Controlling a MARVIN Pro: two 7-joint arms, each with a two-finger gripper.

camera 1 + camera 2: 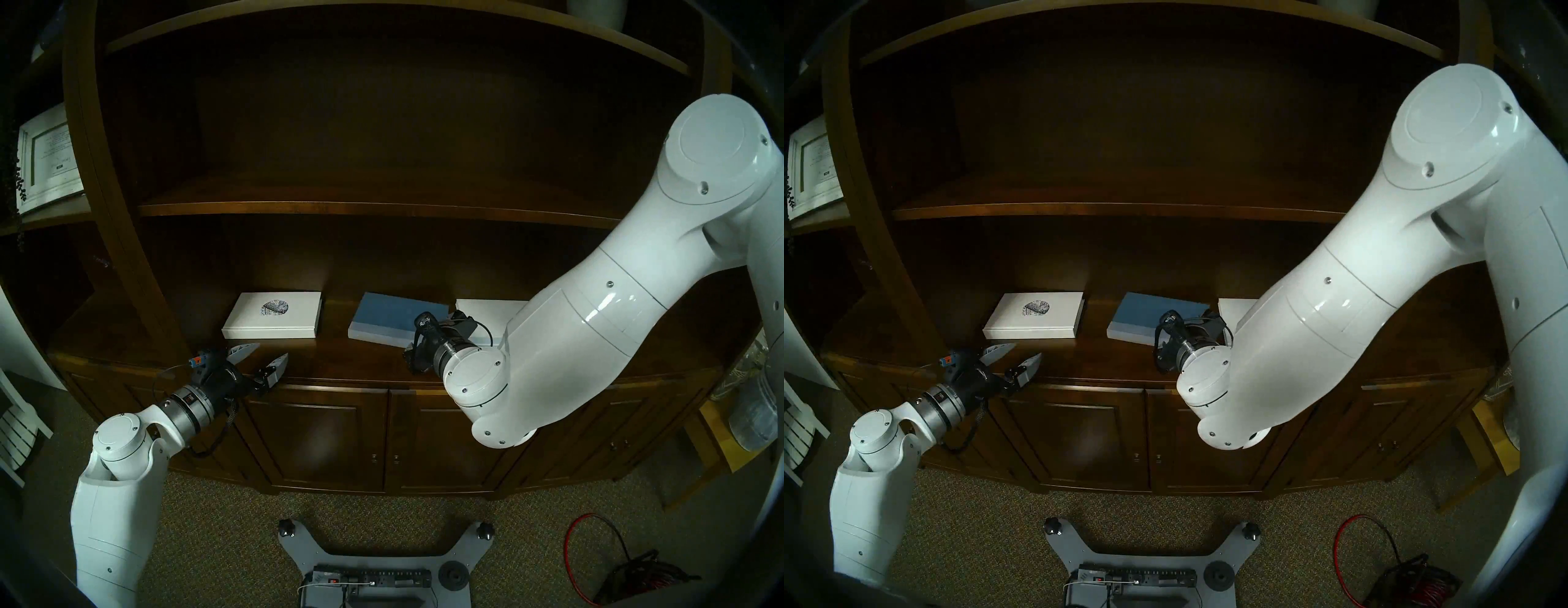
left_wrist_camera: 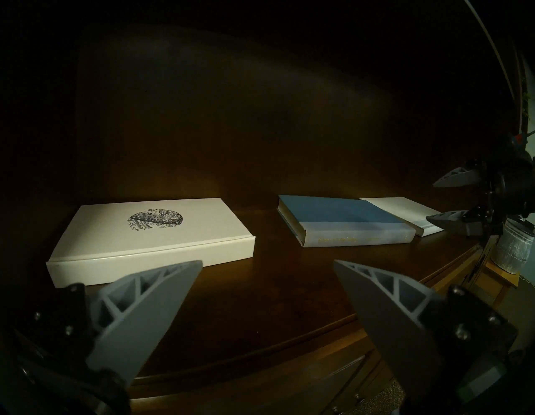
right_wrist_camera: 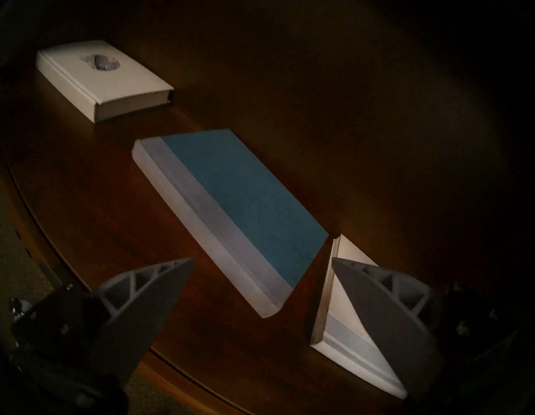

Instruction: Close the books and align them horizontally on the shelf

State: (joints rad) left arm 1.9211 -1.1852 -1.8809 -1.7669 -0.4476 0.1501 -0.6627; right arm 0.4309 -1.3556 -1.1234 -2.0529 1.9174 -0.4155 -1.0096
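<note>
A: From the head view, where are the books?
B: All three lie closed and flat on the shelf (image 1: 348,361); the blue book (image 1: 394,318) is skewed, nearest the right gripper (image 2: 451,200).

A: And the wrist views?
B: Left gripper (image 2: 267,292) fingers spread, empty, before the emblem book (image 2: 150,231). Right fingers also spread, the banded book (image 3: 341,327) just beside. The spine lettering is unreadable.
</note>
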